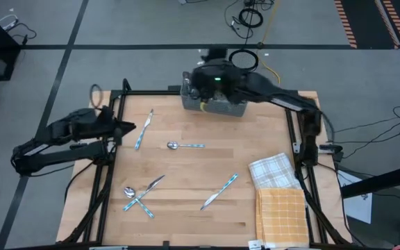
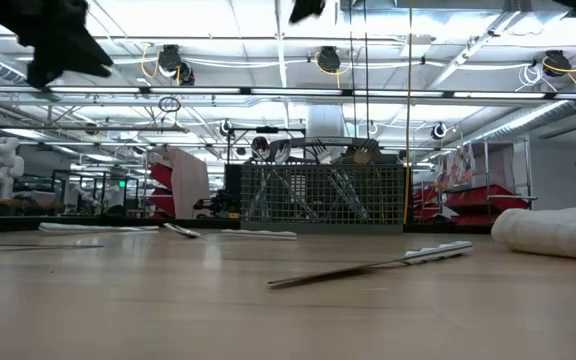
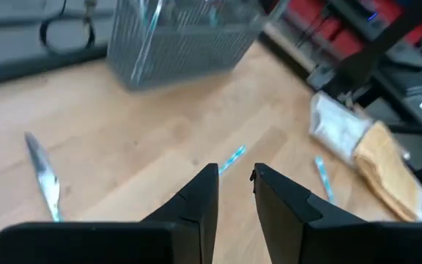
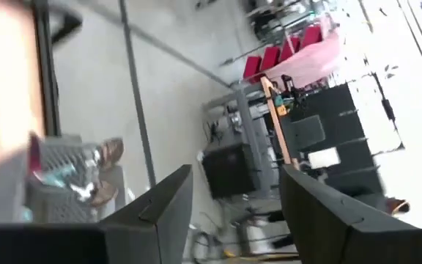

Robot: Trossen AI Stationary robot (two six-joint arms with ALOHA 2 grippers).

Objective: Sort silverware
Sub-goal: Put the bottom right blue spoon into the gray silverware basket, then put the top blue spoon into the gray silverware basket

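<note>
A: From above: wooden table (image 1: pixel 186 208), pale planks, black frame round it. Wire-mesh basket (image 1: pixel 217 105) at the far edge, mostly covered by the right gripper (image 1: pixel 198 89); cannot tell from here how those jaws stand. Left gripper (image 1: pixel 122 127) at the table's left edge, beside a knife (image 1: pixel 143 130) with a blue handle.

B: And the rest of the silverware?

A: Shiny spoon (image 1: pixel 185 145) near the middle. A spoon (image 1: pixel 132 195) and a knife (image 1: pixel 147 189) crossed near the front left. Another knife (image 1: pixel 219 192) lying slantwise front right. Checked cloths (image 1: pixel 278 191), one white, one orange, at the right edge.

B: From table height?

A: Smooth wood grain up close. A long knife (image 2: pixel 373 265) lying flat, blade thin and dull. Grey grid of the basket (image 2: pixel 320 195) behind, spoon and fork heads sticking out of it, hard to count. A rolled pale cloth (image 2: pixel 553 232) cut off at the right. Beyond: a workshop hall, strip lights, red bins. Arms only as dark blurs along the top.

B: Left wrist?

A: Dark fingers (image 3: pixel 200 202) with a narrow gap between them, nothing held. A knife blade (image 3: pixel 44 176) on the wood, two blue handles (image 3: pixel 232 158) past the tips, basket (image 3: pixel 182 40) further off, blurred.

B: Right wrist?

A: Fingers (image 4: pixel 168 198) part open, nothing between them. Grey floor, black cabinets, red bins beyond. Mesh basket corner (image 4: pixel 68 183) with metal heads inside, blurred.
</note>
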